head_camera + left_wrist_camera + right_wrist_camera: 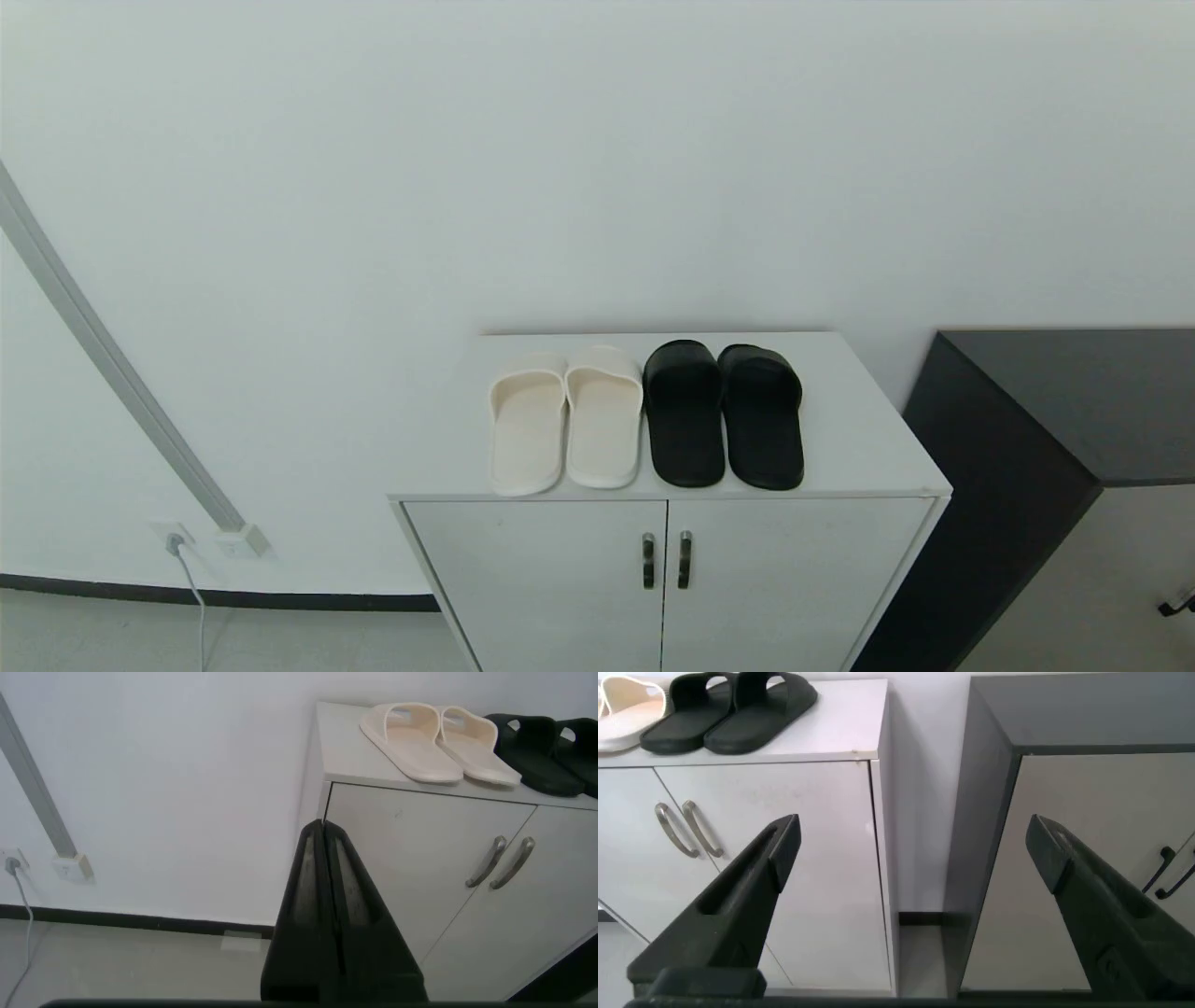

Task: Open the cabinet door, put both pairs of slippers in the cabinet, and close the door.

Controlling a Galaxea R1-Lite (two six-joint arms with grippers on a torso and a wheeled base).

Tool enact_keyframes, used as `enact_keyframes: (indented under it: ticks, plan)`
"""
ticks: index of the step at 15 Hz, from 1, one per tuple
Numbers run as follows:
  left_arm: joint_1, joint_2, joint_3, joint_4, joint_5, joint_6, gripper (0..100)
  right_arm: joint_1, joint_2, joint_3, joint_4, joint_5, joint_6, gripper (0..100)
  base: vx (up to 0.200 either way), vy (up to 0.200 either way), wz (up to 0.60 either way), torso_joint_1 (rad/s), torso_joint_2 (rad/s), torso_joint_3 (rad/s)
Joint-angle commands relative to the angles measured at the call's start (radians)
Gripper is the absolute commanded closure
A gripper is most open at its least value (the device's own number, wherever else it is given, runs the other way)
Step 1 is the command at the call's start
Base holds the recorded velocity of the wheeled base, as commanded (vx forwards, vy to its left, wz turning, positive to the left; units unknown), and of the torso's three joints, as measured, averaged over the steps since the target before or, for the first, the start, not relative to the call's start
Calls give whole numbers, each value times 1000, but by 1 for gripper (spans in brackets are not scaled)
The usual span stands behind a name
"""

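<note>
Grippers first: your left gripper [324,829] sits low in front of the cabinet [541,579], off its left front corner and below its top, aimed at that corner. Its fingers are pressed flat together with nothing between them. Your right gripper [913,826] is held in front of the cabinet's right edge, also below the top, facing the gap between the cabinet and the dark unit [1027,467] just beside it. Its fingers are spread wide and hold nothing.

Both cabinet doors [794,579] are shut, and their two handles [665,560] stand upright, side by side at the middle seam. You cannot see inside. Both pairs of slippers lie on the cabinet top, toes to the wall and heels at the front edge. The cream pair [569,429] is left of centre, the black pair [724,420] right of it, and the two pairs are touching.
</note>
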Motion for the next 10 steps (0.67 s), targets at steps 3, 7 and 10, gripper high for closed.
enact_keyframes:
  ticks: [3,7,10]
  plan:
    - [0,0,0,0,1,0,100,0,1,0,1,6,-2,0,0,0,0,0,0,0]
    - [0,0,0,0,1,0,100,0,1,-9,-9,24,-40,0,0,0,0,0,0,0]
    - [0,0,0,0,1,15,100,37,308,-422,98,62,128,0,0,0,0,0,0,0]
